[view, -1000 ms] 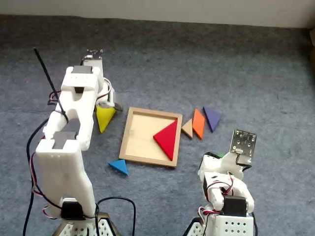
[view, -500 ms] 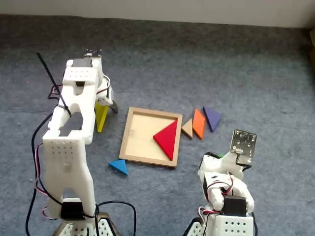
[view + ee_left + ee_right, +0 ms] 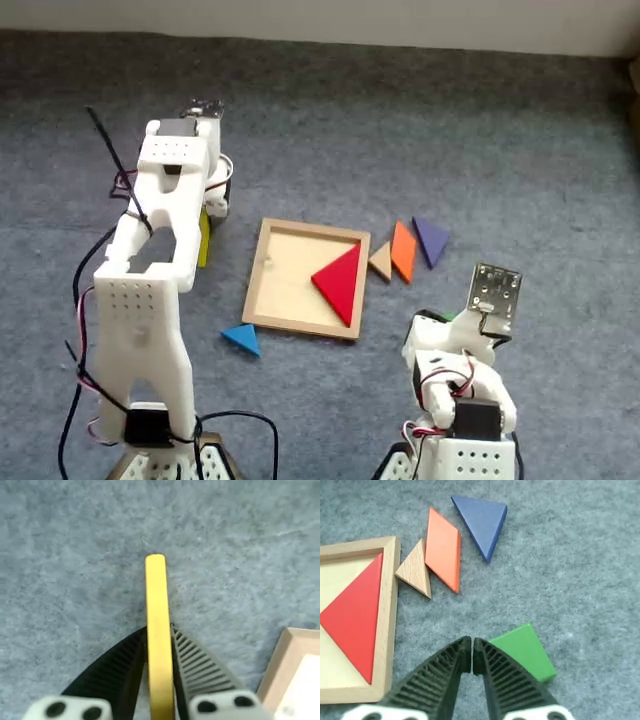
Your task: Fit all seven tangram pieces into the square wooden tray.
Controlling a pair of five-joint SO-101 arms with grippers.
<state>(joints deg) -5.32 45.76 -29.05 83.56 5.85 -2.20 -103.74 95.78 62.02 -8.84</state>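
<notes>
While the red triangle (image 3: 342, 280) lies inside the square wooden tray (image 3: 257, 275), the yellow piece (image 3: 156, 590) is held edge-on, clamped in the left end effector (image 3: 159, 630), beside the tray over the grey tabletop (image 3: 500, 150). Across the tray, the right end effector (image 3: 472, 645) is pictured closed on nothing, just beside the green piece (image 3: 524, 652). A tan triangle (image 3: 381, 261) is set against the tray's rim.
</notes>
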